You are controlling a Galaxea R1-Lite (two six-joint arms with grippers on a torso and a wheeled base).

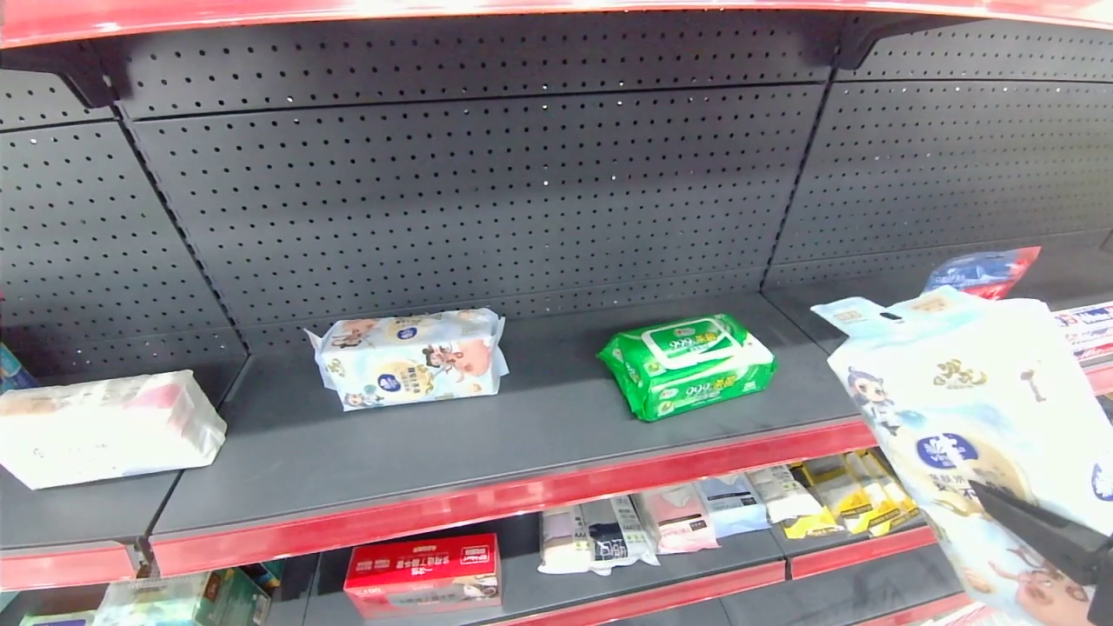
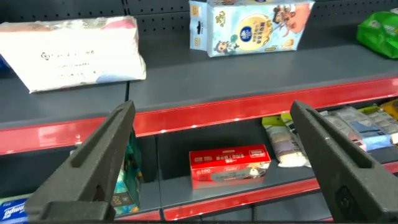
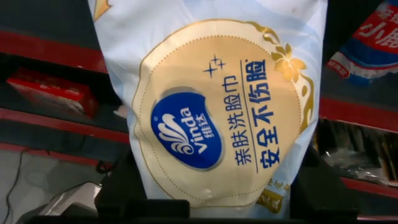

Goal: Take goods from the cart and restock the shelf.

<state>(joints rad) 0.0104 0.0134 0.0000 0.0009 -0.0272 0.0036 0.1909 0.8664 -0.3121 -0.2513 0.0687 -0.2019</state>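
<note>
Because the right tool grips the tissue pack only near its lower end, we judge that the tall, soft pack may flop or slip free when it is lifted over the red front edge of the shelf. A low approach could snag the wrapper on that edge. A careless set-down could shove the green wipes pack, which lies nearest, on the shelf's right half. We see the right tool closed onto the tissue pack, with a dark finger on each side of the wrapper. The pack stands roughly upright in front of the shelf, near its right front corner; we cannot tell whether it touches the edge. The left tool hangs spread wide with nothing between its fingers. It faces the shelf's front edge toward the left end, below the white pack and the cartoon-print pack.
</note>
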